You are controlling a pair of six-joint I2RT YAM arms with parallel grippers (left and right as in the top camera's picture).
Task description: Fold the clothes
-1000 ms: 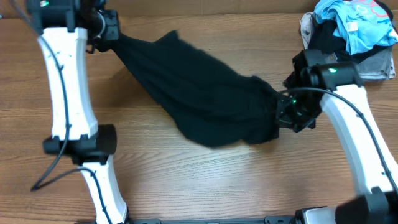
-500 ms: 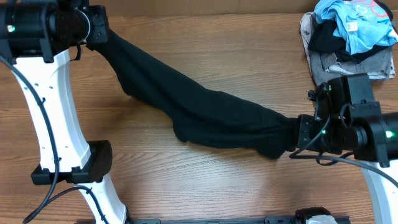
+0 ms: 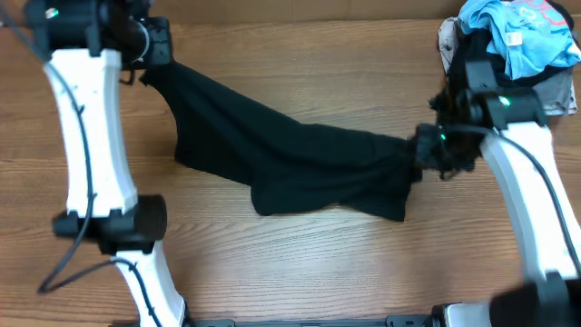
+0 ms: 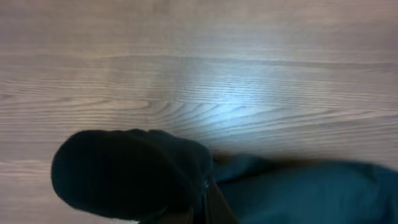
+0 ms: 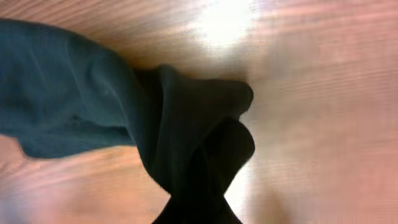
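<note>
The clothes (image 3: 290,159), one large black garment, stretch in a sagging band across the wooden table from back left to middle right. My left gripper (image 3: 151,56) is shut on the garment's upper left end. My right gripper (image 3: 425,151) is shut on its bunched right end. In the left wrist view a dark bunch of the garment (image 4: 130,171) covers the fingers, and more fabric trails off to the right. In the right wrist view the twisted black fabric (image 5: 199,137) rises from the jaws and hides them. No lettering shows.
At the back right corner lies a pile with a light blue shirt (image 3: 517,32) on top, a grey folded garment (image 3: 545,98) under it and a dark piece (image 3: 474,56) beside them. The right arm's white link (image 3: 522,182) passes just in front of that pile.
The right gripper has moved back toward the far side with its end of the garment, and the left has shifted slightly right. The cloth hangs wider and looser than half a second ago.
</note>
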